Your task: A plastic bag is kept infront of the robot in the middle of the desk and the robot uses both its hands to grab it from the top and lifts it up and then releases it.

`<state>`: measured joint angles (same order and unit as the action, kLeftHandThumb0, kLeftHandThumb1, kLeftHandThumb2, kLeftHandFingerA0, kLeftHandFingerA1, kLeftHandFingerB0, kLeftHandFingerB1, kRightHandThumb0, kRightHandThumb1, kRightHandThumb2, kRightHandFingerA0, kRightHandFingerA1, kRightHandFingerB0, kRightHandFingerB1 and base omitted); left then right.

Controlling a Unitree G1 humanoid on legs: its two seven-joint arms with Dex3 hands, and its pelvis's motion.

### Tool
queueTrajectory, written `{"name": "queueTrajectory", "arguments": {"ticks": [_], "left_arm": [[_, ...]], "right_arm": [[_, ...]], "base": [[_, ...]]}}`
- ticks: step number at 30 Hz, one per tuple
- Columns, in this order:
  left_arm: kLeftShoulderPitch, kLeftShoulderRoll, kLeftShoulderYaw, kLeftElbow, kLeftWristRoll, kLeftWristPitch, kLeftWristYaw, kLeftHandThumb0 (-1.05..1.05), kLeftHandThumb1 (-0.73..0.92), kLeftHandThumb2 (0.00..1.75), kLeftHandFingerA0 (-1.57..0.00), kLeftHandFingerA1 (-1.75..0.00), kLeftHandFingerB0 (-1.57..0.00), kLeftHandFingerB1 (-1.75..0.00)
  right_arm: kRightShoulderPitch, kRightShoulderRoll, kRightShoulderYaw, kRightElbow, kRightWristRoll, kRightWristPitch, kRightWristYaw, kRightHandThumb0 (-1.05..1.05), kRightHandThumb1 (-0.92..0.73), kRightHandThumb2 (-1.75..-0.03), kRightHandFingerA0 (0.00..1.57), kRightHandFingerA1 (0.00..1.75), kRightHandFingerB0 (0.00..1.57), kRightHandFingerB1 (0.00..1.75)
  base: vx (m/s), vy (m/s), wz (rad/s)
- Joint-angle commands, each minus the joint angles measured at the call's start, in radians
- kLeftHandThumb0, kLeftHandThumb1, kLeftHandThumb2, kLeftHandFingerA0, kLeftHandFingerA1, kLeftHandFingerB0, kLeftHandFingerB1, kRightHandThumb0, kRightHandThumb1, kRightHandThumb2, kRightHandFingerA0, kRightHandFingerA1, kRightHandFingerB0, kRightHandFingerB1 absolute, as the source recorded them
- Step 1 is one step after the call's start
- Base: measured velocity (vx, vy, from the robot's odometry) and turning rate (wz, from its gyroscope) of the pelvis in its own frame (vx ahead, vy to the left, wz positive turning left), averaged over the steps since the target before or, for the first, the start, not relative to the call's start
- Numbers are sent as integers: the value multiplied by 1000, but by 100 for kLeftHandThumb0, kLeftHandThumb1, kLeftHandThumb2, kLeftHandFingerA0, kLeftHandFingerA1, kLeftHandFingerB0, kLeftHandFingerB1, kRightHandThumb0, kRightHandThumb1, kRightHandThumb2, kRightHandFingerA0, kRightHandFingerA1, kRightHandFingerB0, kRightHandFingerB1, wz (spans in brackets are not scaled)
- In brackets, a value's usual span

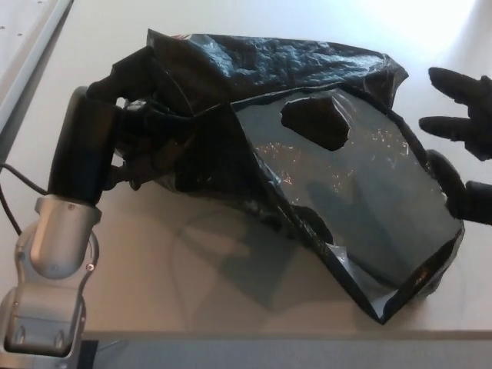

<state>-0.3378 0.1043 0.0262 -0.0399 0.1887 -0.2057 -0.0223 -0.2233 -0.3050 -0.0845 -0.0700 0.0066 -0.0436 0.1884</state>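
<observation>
The black plastic bag [346, 181] is in the middle of the desk, its glossy side turned toward me with the handle cut-out [315, 123] near the top. My left hand [134, 115] grips the bag's upper left corner, fingers buried in the crumpled folds, and holds that side up. My right hand [461, 134] is just off the bag's right edge with its fingers spread apart and nothing between them. The bag's lower right corner droops toward the desk's front edge.
The beige desk [192, 261] carries the bag's shadow below it. A pale raised panel [27, 38] runs along the far left. A thin black cable [6, 204] loops beside my left forearm. The desk's front edge crosses the bottom of the view.
</observation>
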Motion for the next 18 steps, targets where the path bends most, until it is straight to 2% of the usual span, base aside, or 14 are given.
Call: {"name": "queueTrajectory", "arguments": {"ticks": [1, 3, 6, 8, 9, 10, 11, 18], "left_arm": [[6, 9, 13, -4, -16, -6, 15, -15, 67, 58, -85, -175, -64, -175], [9, 9, 16, -11, -17, 5, 15, -14, 66, 58, -85, -175, -64, -175], [10, 12, 17, -3, -18, -9, 13, -15, 67, 58, -84, -175, -63, -175], [8, 10, 10, -5, -8, 4, 16, -17, 67, 58, -84, -175, -63, -175], [7, 11, 9, -4, -6, 4, 16, -17, 67, 58, -84, -175, -63, -175], [3, 10, 7, 8, -12, -14, 13, -17, 68, 58, -83, -175, -63, -175], [1, 10, 6, 11, -11, -17, 14, -18, 68, 58, -83, -175, -62, -175], [-1, 6, -12, -6, 11, -4, 23, -18, 67, 58, -85, -175, -63, -175]], "right_arm": [[71, -107, -21, -29, 63, -2, 154, -103, -60, -100, 0, 21, 0, 2], [114, -185, -40, -30, 61, -14, 208, -105, -62, -103, 0, 22, 0, 0], [147, -251, -48, -35, 75, -23, 257, -105, -63, -102, 0, 24, 0, 1], [170, -304, -34, -21, 79, -3, 314, -105, -62, -103, 0, 17, 0, 2], [172, -310, -30, -20, 84, 1, 321, -105, -62, -103, 0, 17, 0, 2], [175, -326, -11, -15, 83, 3, 347, -100, -55, -95, 0, 19, 0, 0], [178, -332, -2, -13, 84, 2, 359, -105, -60, -101, 0, 17, 0, 0], [204, -338, 86, -14, 63, 21, 400, -99, -54, -98, 0, 14, 0, 0]], "base": [[0, 0, 0], [0, 0, 0], [0, 0, 0], [0, 0, 0], [0, 0, 0], [0, 0, 0], [0, 0, 0], [0, 0, 0]]}}
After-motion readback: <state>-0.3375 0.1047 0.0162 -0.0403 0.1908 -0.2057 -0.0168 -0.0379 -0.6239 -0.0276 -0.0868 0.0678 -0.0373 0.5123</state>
